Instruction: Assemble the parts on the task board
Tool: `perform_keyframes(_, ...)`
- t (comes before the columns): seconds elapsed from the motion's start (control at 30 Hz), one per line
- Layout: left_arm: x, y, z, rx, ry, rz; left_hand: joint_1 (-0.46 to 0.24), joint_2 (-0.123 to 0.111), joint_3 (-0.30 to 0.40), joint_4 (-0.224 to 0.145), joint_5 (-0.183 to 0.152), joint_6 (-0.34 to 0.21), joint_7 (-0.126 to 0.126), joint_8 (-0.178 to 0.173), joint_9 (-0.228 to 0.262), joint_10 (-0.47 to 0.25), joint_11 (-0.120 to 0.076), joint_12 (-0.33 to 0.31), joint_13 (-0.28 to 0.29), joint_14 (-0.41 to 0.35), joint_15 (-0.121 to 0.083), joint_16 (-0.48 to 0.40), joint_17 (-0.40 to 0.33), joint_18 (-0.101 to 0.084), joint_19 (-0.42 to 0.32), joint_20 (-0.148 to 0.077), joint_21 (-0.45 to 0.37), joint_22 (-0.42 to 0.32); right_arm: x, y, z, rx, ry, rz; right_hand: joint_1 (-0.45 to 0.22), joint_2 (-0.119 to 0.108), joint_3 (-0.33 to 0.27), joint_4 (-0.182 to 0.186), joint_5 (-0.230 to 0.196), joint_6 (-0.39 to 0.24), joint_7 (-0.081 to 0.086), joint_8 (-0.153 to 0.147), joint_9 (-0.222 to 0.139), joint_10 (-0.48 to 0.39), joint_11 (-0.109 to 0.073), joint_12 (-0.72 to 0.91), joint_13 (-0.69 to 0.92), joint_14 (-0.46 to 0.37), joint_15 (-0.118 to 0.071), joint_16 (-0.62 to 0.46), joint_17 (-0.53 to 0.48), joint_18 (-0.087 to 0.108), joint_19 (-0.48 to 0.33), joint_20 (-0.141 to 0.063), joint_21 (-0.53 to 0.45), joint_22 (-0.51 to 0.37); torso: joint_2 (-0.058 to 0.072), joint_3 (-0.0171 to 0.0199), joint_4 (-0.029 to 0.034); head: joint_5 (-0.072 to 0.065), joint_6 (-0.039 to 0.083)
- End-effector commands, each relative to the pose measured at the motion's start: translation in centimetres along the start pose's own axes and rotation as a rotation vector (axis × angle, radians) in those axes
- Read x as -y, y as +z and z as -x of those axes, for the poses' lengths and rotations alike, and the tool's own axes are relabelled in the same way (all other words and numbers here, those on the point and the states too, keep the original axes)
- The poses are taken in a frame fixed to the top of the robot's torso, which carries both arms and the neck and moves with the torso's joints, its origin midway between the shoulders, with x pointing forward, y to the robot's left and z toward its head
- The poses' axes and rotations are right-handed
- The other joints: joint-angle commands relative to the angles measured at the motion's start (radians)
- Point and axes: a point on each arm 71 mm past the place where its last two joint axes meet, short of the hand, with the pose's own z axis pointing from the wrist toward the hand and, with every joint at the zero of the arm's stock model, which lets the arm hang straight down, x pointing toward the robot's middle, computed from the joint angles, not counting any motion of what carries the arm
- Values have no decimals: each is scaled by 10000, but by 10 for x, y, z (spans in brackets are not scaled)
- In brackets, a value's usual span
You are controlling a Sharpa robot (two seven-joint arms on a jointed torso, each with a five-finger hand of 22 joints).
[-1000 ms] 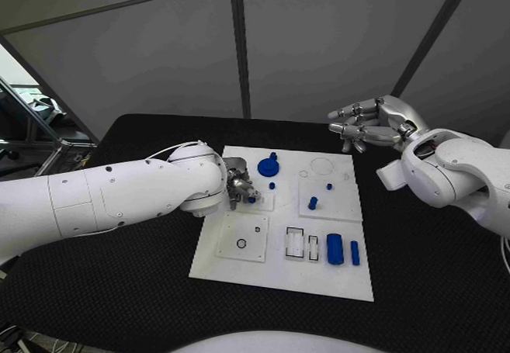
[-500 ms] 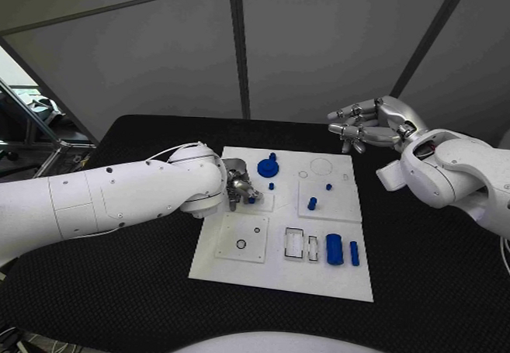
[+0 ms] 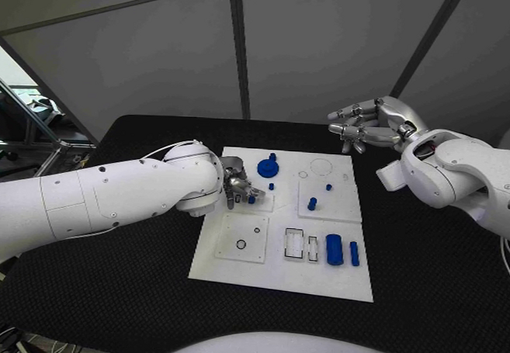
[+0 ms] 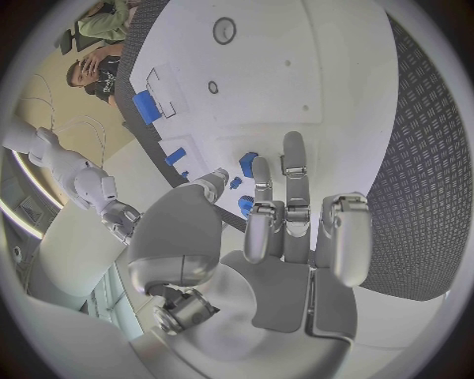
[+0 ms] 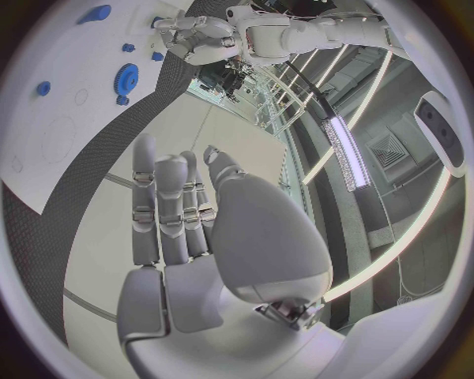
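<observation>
The tabletop [image 3: 117, 280] carries the task board [image 3: 284, 264], a rigid white plate lying flat at its middle. The left hand [image 3: 239, 190] sits low over the board's left side, holding nothing; a small blue peg [image 3: 252, 197] stands on the board below it; whether a finger touches the peg cannot be told. The right hand [image 3: 369, 123] hangs beyond the board's far right corner, well clear, fingers curled in on nothing. On the board lie a blue gear [image 3: 268, 167] at the far edge, a thick blue cylinder [image 3: 334, 248] and a thinner rod [image 3: 354, 252] side by side near the right edge, and a short blue pin [image 3: 312, 202] standing mid-board. Judgement: the parts look light, stiff, smooth plastic, liable to roll or slip; each is best pinched across its middle.
</observation>
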Motion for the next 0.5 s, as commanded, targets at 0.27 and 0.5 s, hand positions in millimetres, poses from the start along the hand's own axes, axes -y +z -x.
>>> perform_keyframes(0.27,4,-7,13,67,-98,-152,461,43,-707,397,-24,44,16,48,23,969,-52,1,2480,68,-38,-50,23,-332,563,-62,25,2000,-2,0,1,-10,-19,137,-130,-22,21,91,138,-84,7,84,-6,-27,6,-2,-34,103,9,-94,8,52,96,-12,-103,-31,5,-2,-4,15,0)
perform_keyframes(0.5,0,-13,30,-267,269,36,622,232,-1264,404,-16,-230,119,-109,-40,732,32,-280,2132,56,3,-61,30,-263,396,-32,-185,1796,-1,0,2,16,-30,118,-130,-22,21,91,138,-84,7,84,-6,-27,6,-2,-34,103,9,-94,8,52,96,-12,-103,-31,-4,2,-2,-3,20)
